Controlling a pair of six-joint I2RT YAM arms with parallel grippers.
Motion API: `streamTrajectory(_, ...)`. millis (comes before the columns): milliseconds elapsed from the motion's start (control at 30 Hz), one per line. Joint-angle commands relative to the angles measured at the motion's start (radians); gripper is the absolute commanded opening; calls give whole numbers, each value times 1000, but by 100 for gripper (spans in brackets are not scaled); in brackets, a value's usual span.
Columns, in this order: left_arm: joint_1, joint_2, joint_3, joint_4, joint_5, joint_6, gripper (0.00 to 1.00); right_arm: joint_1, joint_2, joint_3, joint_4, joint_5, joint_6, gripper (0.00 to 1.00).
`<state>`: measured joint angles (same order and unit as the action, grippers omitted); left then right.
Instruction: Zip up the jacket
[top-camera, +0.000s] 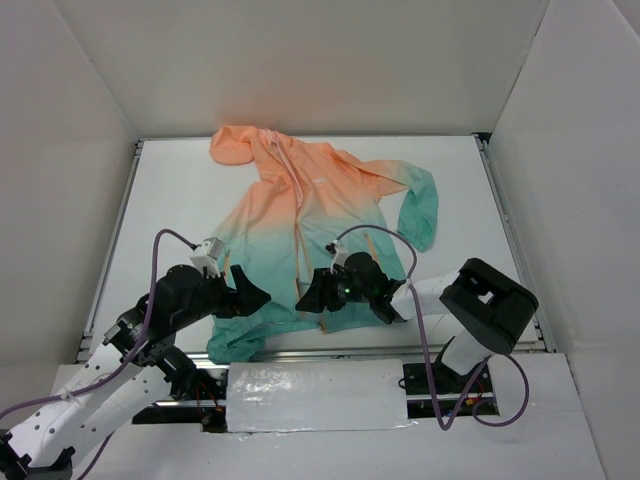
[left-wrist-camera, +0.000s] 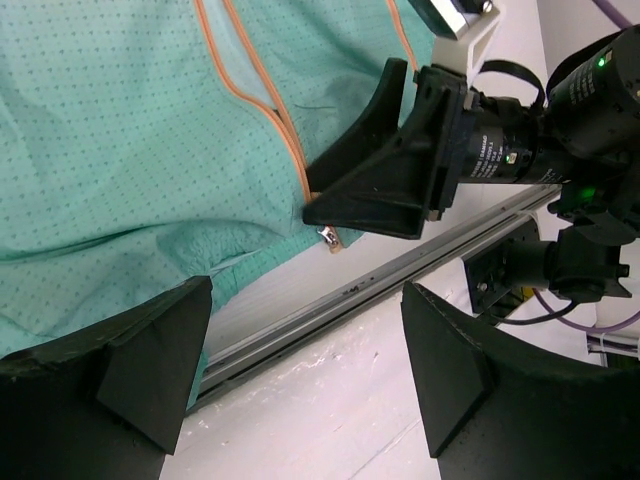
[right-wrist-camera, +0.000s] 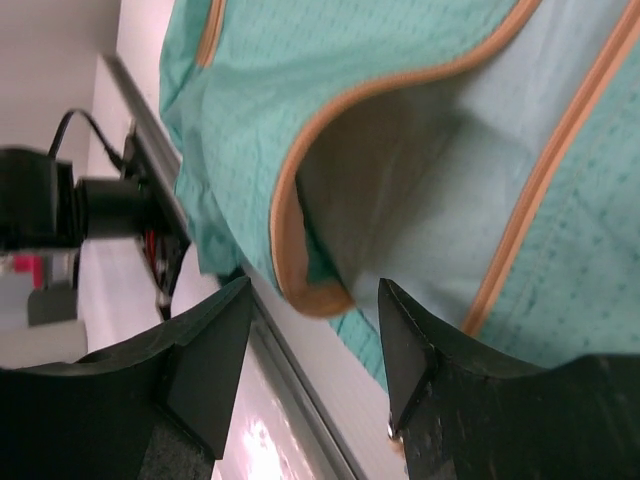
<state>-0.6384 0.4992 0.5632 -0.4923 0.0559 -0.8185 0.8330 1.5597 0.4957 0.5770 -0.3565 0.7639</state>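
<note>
The jacket (top-camera: 335, 205) is laid hem toward the arms, its zipper (top-camera: 298, 235) pointed at the hood (top-camera: 240, 145). The right gripper (top-camera: 308, 295) is stationed nearest the zipper's foot, the left gripper (top-camera: 257, 297) alongside, both unclenched and empty.

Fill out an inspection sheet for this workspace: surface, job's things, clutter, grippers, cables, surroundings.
Surface: white table, with a metal rail along its near edge.
Job's things: jacket lies flat, hood far, hem near; front edges apart at the hem; zipper pull at the hem.
Clutter: nothing seen.
Grippers: left gripper open, empty; right gripper open at the hem, gripping nothing.
Cables: purple cables loop along both arms.
Surroundings: white walls on three sides.
</note>
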Motion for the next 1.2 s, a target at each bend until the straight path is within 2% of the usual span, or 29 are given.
streamTrajectory(0,-4,-13,30,1,8,5,89,-15,19,-60,239,-134,-5,61)
streamTrajectory(100,-4,-17,30,3,19,10,89,-15,34,-85,329,-171,2,60)
streamTrajectory(433,-4,-18,26,1,28,27,90,-14,95,-11,276,-168,-43,56)
streamTrajectory(533,-4,-13,29,0,28,28,90,-14,102,6,261,-162,-49,47)
streamTrajectory(767,-4,-2,23,8,36,32,90,-11,108,9,256,-185,-52,19)
streamTrajectory(800,-4,-2,24,5,35,32,90,-8,105,10,242,-183,-54,18)
streamTrajectory(867,-4,-5,30,0,30,35,90,-3,102,9,236,-180,-61,19)
streamTrajectory(900,-4,-4,33,-5,28,38,90,0,105,10,227,-183,-63,24)
streamTrajectory(933,-4,-5,41,-11,25,41,90,0,108,10,224,-185,-63,41)
streamTrajectory(1167,-4,-7,56,-23,19,48,90,8,152,12,264,-216,-52,45)
